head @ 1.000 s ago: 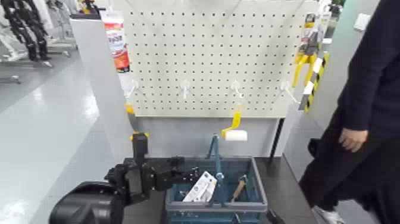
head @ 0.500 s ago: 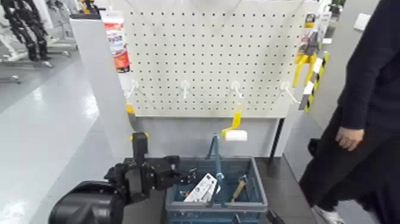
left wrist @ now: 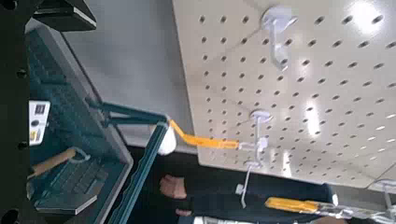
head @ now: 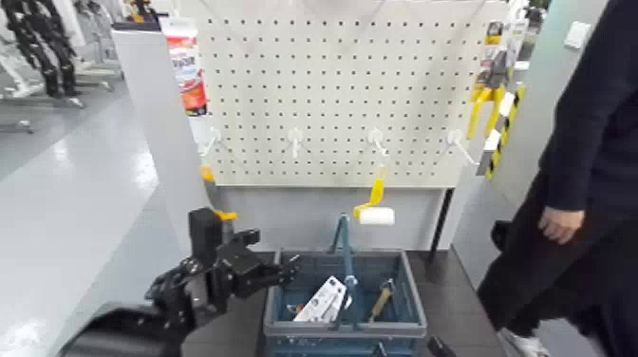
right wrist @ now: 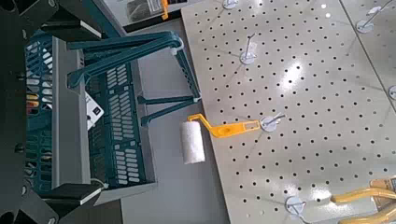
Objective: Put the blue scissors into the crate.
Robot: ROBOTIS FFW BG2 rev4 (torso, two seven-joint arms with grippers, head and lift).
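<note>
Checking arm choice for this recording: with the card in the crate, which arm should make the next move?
Left: its gripper hovers open over the crate's left rim, so withdrawing it seems next.

Crate (head: 410, 294) matt plastic; card (head: 321, 298) smooth, paper-like; pegboard (head: 332, 95) smooth, light sheen; floor (head: 85, 190) glossy w/ reflections; person's sleeve (head: 579, 123) dark matt cloth; handle (head: 382, 302) wood-look, matt.

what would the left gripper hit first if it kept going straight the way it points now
Probably the blue-grey crate's upright handle: the left gripper points toward it from the crate's left side. Depth and height are unclear, though, so it might pass over or beside it.
</note>
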